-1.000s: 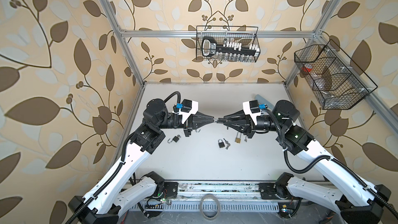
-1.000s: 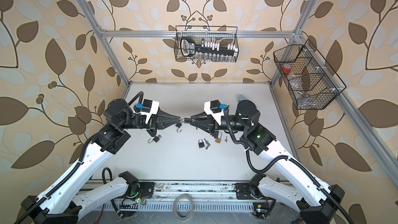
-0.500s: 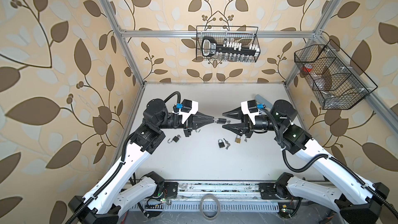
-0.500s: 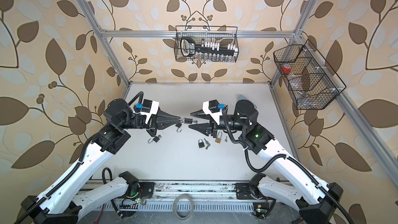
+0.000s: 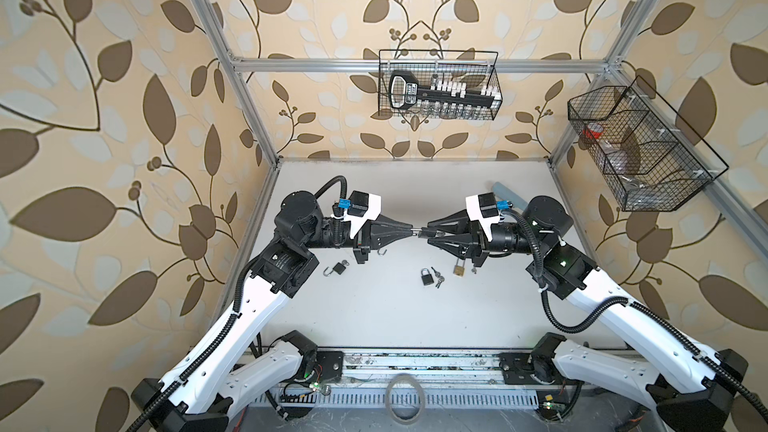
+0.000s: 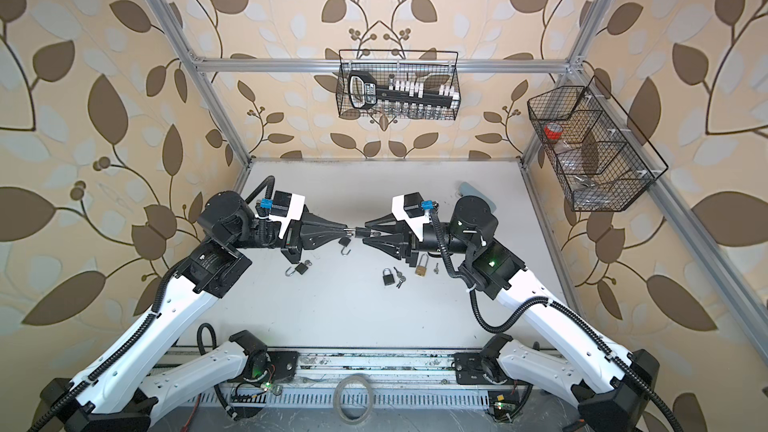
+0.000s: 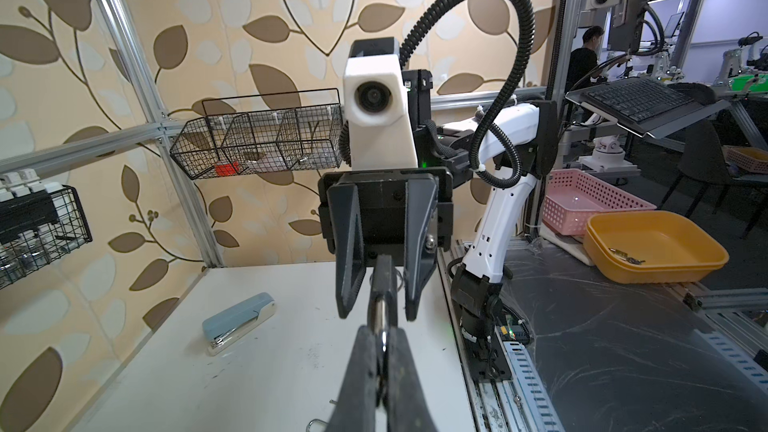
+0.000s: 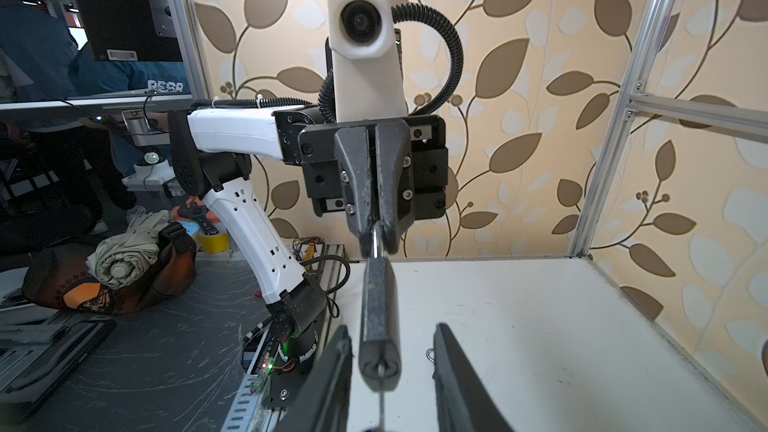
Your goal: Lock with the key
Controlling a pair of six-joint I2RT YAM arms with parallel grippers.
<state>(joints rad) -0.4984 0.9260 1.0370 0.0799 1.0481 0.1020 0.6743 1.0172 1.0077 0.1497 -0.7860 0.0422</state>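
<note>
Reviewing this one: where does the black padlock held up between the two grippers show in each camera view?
In a top view: black padlock in mid-air at centre, between left gripper and right gripper.
In a top view: same spot, just left of centre.
Left wrist: past the left gripper's fingertips.
Right wrist: between the right gripper's open fingers, keyhole end nearest.
Shared landmark: the left gripper shut on the shackle, seen in all four views.
</note>
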